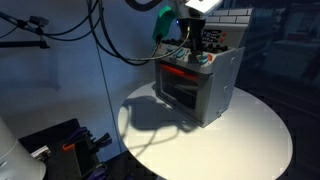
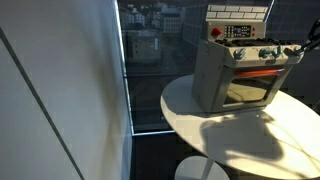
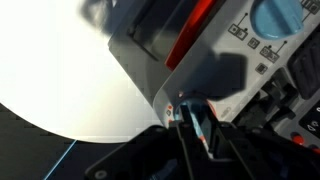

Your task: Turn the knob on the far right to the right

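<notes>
When the gripper (image 3: 196,128) is at the stove (image 3: 150,70) front

As the wrist view is blurred, only so much is clear. The gripper's dark fingers (image 3: 207,132) come in from the bottom edge, close together, right up against the stove's control panel. A blue knob sits btw. them, and the gap is narrow. Just past them the grey panel runs diag. up to the right w/ small printed markings. A red handle (image 3: 195,25) crosses the top of the oven door, and a blue disc (image 3: 275,15) sits in the top right corner. Left of the stove is bare white table (image 3: 60,90).

In an exterior view the gripper (image 2: 308,47) enters at the right edge, level w/ the row of knobs (image 2: 255,55). The knob on the far right (image 2: 290,51) sits at that end of the row, next to the gripper; too small to see contact. In an exterior view the arm reaches down from the top onto the stove (image 1: 200,90), w/ a green part (image 1: 160,25) beside it. In both exterior views the stove stands upright on the round table. Furthest back is a window (image 2: 150,45) w/ buildings outside.
</notes>
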You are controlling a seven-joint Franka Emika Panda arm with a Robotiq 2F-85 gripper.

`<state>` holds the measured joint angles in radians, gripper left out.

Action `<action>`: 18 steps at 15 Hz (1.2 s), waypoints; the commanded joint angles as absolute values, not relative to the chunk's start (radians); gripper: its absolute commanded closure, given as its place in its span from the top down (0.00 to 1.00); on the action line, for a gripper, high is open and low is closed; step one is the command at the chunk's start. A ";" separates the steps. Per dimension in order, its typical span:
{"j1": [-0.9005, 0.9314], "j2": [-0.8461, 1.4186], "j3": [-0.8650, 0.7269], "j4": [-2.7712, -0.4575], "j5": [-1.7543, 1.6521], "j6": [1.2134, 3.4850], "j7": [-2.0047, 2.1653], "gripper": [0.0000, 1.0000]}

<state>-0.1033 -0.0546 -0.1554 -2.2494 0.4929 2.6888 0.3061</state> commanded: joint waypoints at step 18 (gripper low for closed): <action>-0.168 -0.267 -0.182 -2.249 0.238 2.206 0.134 1.00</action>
<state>-0.1560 -0.2229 -0.1761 -2.2506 0.2970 2.3054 0.1844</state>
